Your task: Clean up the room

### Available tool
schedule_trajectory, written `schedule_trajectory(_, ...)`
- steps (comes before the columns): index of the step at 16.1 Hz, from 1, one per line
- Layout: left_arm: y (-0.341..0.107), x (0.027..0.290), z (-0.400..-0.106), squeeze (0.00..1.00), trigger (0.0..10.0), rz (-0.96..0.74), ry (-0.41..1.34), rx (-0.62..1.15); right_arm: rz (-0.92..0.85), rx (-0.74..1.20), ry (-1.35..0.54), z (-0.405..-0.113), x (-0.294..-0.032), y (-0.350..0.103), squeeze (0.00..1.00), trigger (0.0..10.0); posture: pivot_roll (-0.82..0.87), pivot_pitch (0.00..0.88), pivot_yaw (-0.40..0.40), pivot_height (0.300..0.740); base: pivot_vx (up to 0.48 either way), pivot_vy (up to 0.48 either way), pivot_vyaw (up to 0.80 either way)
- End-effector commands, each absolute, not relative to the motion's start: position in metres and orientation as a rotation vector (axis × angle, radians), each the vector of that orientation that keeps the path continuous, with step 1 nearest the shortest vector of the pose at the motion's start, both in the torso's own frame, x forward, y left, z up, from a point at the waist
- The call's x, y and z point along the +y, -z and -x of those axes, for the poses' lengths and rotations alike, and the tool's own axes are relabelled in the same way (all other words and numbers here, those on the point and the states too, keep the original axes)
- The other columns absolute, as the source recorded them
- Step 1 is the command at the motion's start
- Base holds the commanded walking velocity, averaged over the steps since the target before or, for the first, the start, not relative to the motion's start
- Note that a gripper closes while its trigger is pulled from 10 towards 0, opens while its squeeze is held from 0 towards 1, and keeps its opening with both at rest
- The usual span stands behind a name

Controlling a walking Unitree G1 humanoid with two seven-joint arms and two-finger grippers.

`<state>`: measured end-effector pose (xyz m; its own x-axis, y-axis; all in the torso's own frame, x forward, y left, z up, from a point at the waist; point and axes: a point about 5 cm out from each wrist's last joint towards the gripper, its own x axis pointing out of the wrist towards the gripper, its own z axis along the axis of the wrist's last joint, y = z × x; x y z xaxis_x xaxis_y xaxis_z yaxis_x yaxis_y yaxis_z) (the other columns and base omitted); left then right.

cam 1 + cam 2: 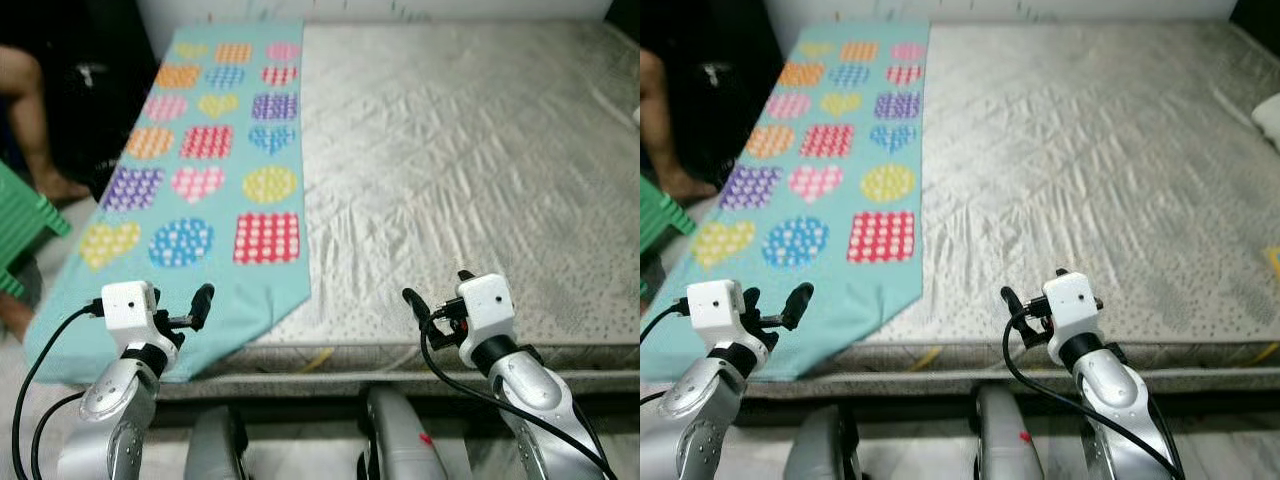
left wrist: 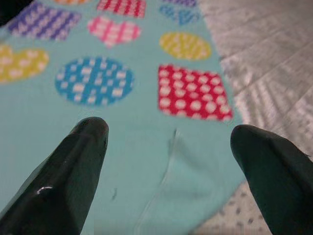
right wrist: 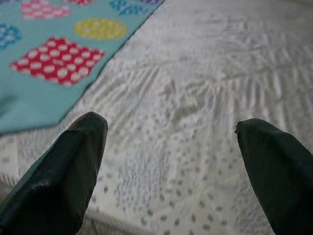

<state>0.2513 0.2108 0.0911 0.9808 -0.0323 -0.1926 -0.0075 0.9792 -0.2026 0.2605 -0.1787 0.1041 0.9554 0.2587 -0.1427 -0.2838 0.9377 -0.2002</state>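
Observation:
A teal blanket [image 1: 215,150] printed with coloured hearts, circles and squares lies along the left side of a grey mattress [image 1: 470,150]. Its near end droops over the bed's front edge and its left side hangs off the bed. My left gripper [image 1: 190,305] hovers at that near end, open, with the teal cloth [image 2: 166,161] between and below its fingers and nothing held. My right gripper [image 1: 438,288] is open over the bare mattress [image 3: 195,98] near the front edge, to the right of the blanket's corner [image 3: 44,98].
A person's bare leg [image 1: 30,110] stands on the floor left of the bed, beside a green plastic stool [image 1: 25,225]. A white object [image 1: 1268,118] lies at the mattress's right edge. The bed's front edge [image 1: 400,355] runs just before my body.

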Motion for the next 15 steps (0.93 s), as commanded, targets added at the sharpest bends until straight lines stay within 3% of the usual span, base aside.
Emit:
schedule_trajectory(1,-0.09,0.212,-0.249,0.0,10.0,0.212,-0.015,0.215,0.234,0.12,-0.279,-0.262,-0.182,-0.107,0.0,10.0,-0.19,0.204,0.023,0.531,0.0,0.0,0.0)
schedule_trajectory(4,-0.09,0.215,-0.25,0.0,10.0,0.233,-0.078,0.227,0.252,0.131,-0.235,-0.267,-0.192,-0.107,0.0,10.0,-0.18,0.204,0.028,0.531,0.0,0.0,0.0)
schedule_trajectory(8,-0.088,0.244,-0.246,0.0,10.0,0.248,-0.224,0.238,0.286,0.157,-0.21,-0.263,-0.203,-0.104,0.0,10.0,-0.18,0.222,0.026,0.531,0.0,0.0,0.0)
schedule_trajectory(15,-0.079,0.232,-0.273,0.0,10.0,0.29,-0.041,0.33,0.355,0.21,-0.082,-0.247,-0.239,-0.098,0.0,10.0,-0.22,0.243,0.021,0.531,0.0,0.0,0.0)
